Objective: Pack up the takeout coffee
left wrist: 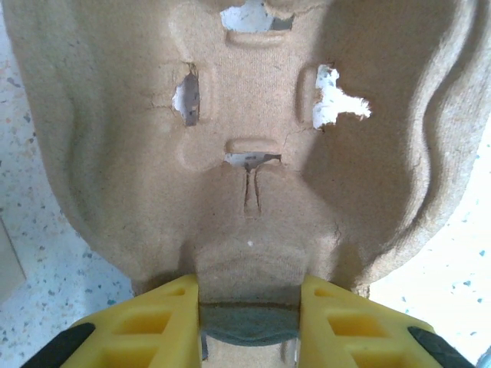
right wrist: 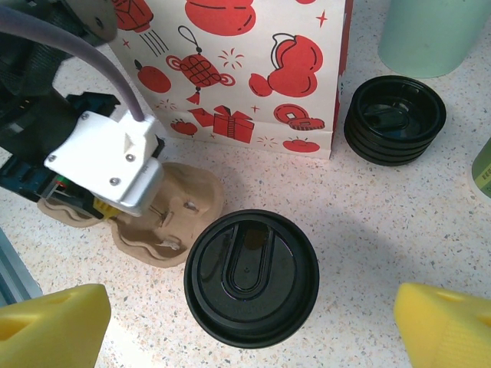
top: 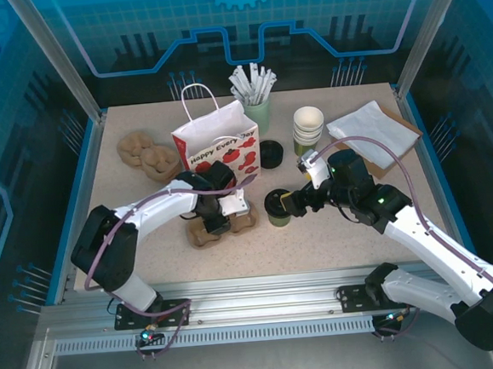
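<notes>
Beside fibrous pulp tray, round glossy-lidded cup

Seen from the right wrist, the round black plastic lid hides the olive-green paper cup beneath it. The moulded brown pulp carrier overruns the left wrist view's edges; from above, the left gripper covers part of it.

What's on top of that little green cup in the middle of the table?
A round black lid sits on the cup, closing it. What is inside cannot be seen: the lid covers the whole opening.
</notes>
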You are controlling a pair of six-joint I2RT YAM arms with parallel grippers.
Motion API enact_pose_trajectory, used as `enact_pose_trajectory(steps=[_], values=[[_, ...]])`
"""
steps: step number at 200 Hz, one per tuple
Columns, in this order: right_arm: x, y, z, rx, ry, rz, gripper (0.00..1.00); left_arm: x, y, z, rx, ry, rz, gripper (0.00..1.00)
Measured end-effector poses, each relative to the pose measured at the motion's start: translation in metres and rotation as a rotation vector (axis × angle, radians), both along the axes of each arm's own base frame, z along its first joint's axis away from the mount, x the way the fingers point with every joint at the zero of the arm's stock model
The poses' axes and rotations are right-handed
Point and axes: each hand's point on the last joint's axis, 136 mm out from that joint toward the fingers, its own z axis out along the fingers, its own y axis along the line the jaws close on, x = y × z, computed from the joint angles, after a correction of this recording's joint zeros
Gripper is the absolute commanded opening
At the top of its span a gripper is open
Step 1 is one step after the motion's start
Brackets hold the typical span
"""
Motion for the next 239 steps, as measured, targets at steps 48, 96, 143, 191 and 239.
enact_pose_trajectory(steps=[48,96,143,191,239], values=[[0.002,0.001,0.020,0.027,-0.013,-0.015,0.97,-0.021,-0.005,0.055,-0.125,-0.021,0.039,0.28],[0.036,-0.009,0.068,0.103,-0.052,-0.130,0.96,-0.022,-0.038,0.172,-0.408,-0.145,0.039,0.28],[0.061,-0.020,0.087,0.136,-0.055,-0.220,0.96,-0.012,-0.060,0.295,-0.650,-0.323,0.004,0.29],[0.073,-0.014,0.101,0.152,-0.064,-0.220,0.96,0.013,-0.064,0.388,-0.800,-0.497,-0.008,0.29],[0.092,-0.001,0.102,0.177,-0.041,-0.210,0.95,0.074,-0.023,0.401,-0.787,-0.582,0.154,0.30]])
